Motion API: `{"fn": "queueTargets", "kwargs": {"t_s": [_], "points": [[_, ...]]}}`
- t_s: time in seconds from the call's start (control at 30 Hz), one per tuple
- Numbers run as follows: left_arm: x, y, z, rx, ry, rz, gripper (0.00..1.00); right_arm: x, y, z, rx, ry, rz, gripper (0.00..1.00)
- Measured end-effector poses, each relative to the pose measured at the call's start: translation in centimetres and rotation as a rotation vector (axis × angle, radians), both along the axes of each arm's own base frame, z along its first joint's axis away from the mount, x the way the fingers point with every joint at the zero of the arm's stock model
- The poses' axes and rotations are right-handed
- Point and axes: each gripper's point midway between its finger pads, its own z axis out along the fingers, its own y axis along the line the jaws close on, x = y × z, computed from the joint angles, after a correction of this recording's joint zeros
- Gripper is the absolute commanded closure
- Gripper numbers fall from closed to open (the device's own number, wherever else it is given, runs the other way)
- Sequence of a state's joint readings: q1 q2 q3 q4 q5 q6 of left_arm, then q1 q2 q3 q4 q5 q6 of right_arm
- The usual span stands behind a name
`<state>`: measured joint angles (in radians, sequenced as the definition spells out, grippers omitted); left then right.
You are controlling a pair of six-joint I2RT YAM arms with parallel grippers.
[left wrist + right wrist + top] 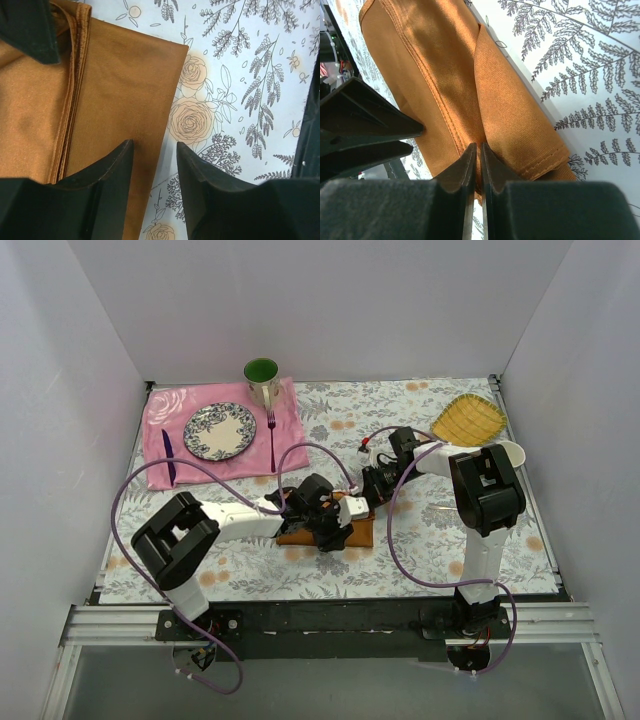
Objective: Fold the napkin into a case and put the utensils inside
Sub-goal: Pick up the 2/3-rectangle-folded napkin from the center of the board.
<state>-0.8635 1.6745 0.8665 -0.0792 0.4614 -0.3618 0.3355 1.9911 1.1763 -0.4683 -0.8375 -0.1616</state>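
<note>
The napkin [361,532] lies folded into a flat strip on the floral tablecloth [430,540], near the middle of the table's near edge, with its long axis running left to right. The right gripper [480,148] has its fingers almost together, pinching a raised fold at the strip's right end. The left gripper [155,147] stands apart and empty, straddling the cloth's edge. The left gripper hides the strip's middle from above. Far left lies a pink cloth [285,425] with a plate [219,430] and a green cup [262,378], and far right a yellow dish [468,419].
</note>
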Motion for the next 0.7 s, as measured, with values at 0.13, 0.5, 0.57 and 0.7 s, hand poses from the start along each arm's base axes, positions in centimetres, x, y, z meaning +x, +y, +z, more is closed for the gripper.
{"fn": "queueTargets", "kwargs": {"t_s": [0.13,0.5,0.57,0.7], "points": [[-0.4,0.0,-1.0,0.044,-0.043,-0.031,0.6,0.0,0.0,0.0,-0.001,0.001,0.0,0.85],[1.5,-1.5,-1.4,0.071,-0.126,-0.049,1.0,0.0,-0.1,0.0,-0.001,-0.001,-0.001,0.85],[1.6,-1.7,-1.4,0.074,-0.125,-0.05,1.0,0.1,-0.1,0.0,-0.001,-0.003,0.0,0.85],[1.3,-1.7,-1.3,0.072,-0.114,-0.063,1.0,0.1,-0.1,0.0,0.0,-0.008,0.005,0.84]]}}
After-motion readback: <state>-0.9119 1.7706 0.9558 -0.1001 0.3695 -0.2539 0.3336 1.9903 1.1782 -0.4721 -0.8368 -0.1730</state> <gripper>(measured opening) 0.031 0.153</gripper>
